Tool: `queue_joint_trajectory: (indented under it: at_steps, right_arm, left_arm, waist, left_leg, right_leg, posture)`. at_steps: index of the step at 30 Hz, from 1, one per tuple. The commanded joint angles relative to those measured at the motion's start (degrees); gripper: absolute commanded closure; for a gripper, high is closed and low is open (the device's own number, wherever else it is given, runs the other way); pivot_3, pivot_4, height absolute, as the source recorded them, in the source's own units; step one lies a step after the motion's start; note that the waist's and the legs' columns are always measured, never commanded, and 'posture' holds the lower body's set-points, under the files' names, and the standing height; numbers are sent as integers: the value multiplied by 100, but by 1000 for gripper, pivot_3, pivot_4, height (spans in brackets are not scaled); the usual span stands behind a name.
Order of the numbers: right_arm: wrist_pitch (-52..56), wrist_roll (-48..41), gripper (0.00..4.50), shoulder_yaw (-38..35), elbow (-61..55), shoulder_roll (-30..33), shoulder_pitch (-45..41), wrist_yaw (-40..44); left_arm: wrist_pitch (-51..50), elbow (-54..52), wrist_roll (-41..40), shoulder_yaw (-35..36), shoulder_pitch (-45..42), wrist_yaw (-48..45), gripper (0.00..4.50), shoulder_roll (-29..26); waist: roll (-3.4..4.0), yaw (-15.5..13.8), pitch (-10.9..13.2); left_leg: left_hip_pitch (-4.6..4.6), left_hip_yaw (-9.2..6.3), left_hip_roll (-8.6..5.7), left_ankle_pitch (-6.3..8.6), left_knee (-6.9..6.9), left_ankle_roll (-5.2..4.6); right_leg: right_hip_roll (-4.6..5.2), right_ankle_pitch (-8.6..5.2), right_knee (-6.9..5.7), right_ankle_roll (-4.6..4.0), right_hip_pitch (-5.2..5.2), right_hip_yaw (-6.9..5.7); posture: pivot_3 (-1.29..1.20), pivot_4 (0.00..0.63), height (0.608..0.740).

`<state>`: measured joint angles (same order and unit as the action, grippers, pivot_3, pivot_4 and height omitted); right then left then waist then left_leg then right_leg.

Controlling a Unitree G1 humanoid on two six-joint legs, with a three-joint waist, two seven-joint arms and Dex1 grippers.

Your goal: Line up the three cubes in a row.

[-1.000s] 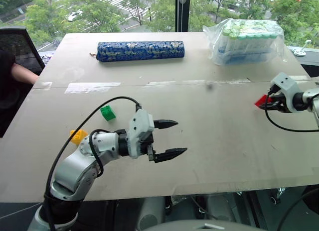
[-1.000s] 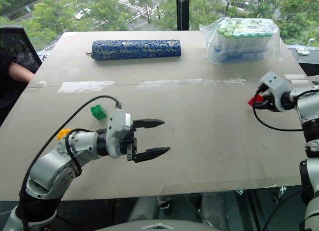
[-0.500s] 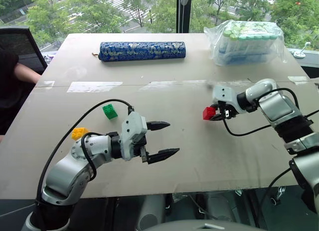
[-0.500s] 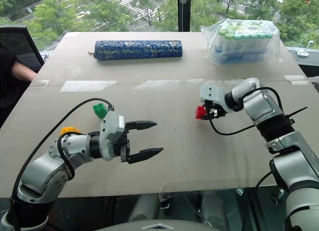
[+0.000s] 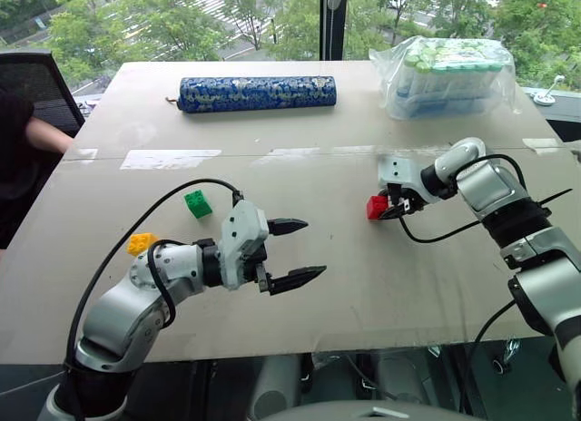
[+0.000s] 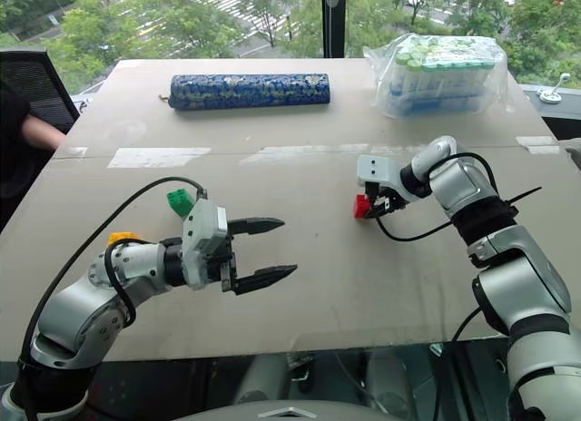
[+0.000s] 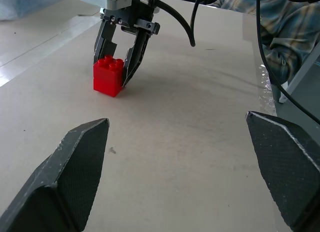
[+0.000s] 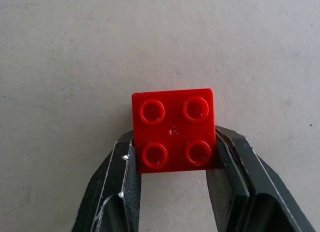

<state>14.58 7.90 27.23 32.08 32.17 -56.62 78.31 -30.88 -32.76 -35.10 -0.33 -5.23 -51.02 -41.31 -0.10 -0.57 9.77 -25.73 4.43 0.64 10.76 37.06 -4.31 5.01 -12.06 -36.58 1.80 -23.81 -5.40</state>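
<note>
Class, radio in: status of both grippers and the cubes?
Right gripper shut on red cube. Left gripper open, empty. Green cube, yellow cube apart at left. Nothing between.

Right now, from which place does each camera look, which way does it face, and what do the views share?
Left eye, right eye: on the head, facing forward and down over the table; both arms show, with the left gripper open.
Left wrist: on the left arm, looking across the tabletop at the right gripper shut on the red cube; its own two fingers frame the view.
Right wrist: on the right arm, looking down on that red cube's studs between its own fingers.
Shared: the red cube is in every view.
</note>
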Motion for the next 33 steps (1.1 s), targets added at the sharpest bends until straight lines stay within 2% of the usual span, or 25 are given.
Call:
queue_joint_trajectory:
  at_steps: [1, 2, 3, 7, 11, 14, 19, 22, 25, 27, 33]
  right_arm:
    - [-244, 107, 3216, 24, 239, -108, -223, 110]
    - [-284, 119, 2416, 7, 310, -133, -254, 135]
    - [-330, 129, 2175, -5, 351, -144, -271, 167]
    - [-451, 77, 317, -118, 286, -158, -256, 283]
    - [-471, -77, 249, -281, -40, -50, -143, 405]
    - [-289, -440, 249, -620, -645, 97, 100, 436]
    - [378, -2156, 249, -2072, -2960, 232, 1405, 176]
    - [1134, -2954, 249, -2697, -4315, 102, 2141, -500]
    - [1568, -3348, 249, -2932, -5133, 50, 2572, -1049]
    - [1426, -3473, 249, -3063, -5603, 21, 2913, -1292]
    - [1267, -3853, 249, -3244, -5972, 275, 3254, -1388]
  left_arm:
    - [-11, -226, -96, 152, -86, 32, 0, -58]
    - [-30, -247, -111, 169, -79, 52, 0, -56]
    - [-41, -265, -116, 180, -66, 64, 0, -58]
    - [-78, -358, -134, 261, 66, 115, 0, -81]
    - [-122, -321, -205, 481, 284, 292, 0, -15]
    - [-250, -193, -230, 802, 395, 790, 0, 195]
    - [-603, 336, 604, 1495, 168, 2721, 0, 721]
    - [-1105, 509, 844, 1908, -198, 3914, 0, 1172]
    - [-1458, 515, 1017, 2053, -483, 4595, 0, 1490]
    - [-1783, 542, 1248, 2021, -779, 5231, 0, 1811]
    - [-2382, 502, 1904, 1942, -1136, 6402, 0, 2586]
  waist:
    - [0, 9, 0]
    - [0, 12, 0]
    - [0, 15, 0]
    - [1, 16, 1]
    - [1, 22, 1]
    - [1, -7, 2]
    - [0, -41, 2]
    - [-4, -39, 1]
    - [-10, -26, -1]
    - [-17, -32, -6]
    - [-30, -40, -6]
  left_leg:
    - [0, 0, 0, 0, 1, 0]
    - [1, 0, 0, 0, 1, 0]
    - [2, 0, 0, 0, 1, 1]
    - [0, -1, 0, -1, 0, 1]
    - [-1, 0, 0, -1, -1, 2]
    - [-1, -1, 0, 0, -1, 3]
    - [-1, -20, 0, 1, -1, 2]
    - [-4, -23, 0, 6, -2, -5]
    - [-3, -25, 0, 15, 2, -20]
    - [-1, -23, -1, 16, 3, -21]
    - [0, -22, -3, 16, 7, -21]
  right_leg:
    - [0, 1, -2, -1, -1, 0]
    - [0, 1, -3, -2, -1, 1]
    - [1, 1, -5, -2, -1, 1]
    - [0, 2, -8, -3, -3, 2]
    - [2, 1, -7, -4, -4, 2]
    - [13, 1, -7, -3, -5, 3]
    - [29, 1, -6, -3, 3, 1]
    - [31, 2, -7, -2, 5, -1]
    - [35, 3, -9, 0, 7, 0]
    - [36, 2, -11, 1, 7, -1]
    - [38, 2, -12, 1, 9, -2]
  posture:
    - [0, 150, 740]
    - [0, 150, 740]
    - [0, 150, 740]
    - [0, 150, 740]
    - [0, 150, 740]
    - [0, 150, 740]
    - [0, 150, 740]
    - [0, 150, 740]
    - [0, 150, 740]
    - [0, 150, 740]
    - [0, 150, 740]
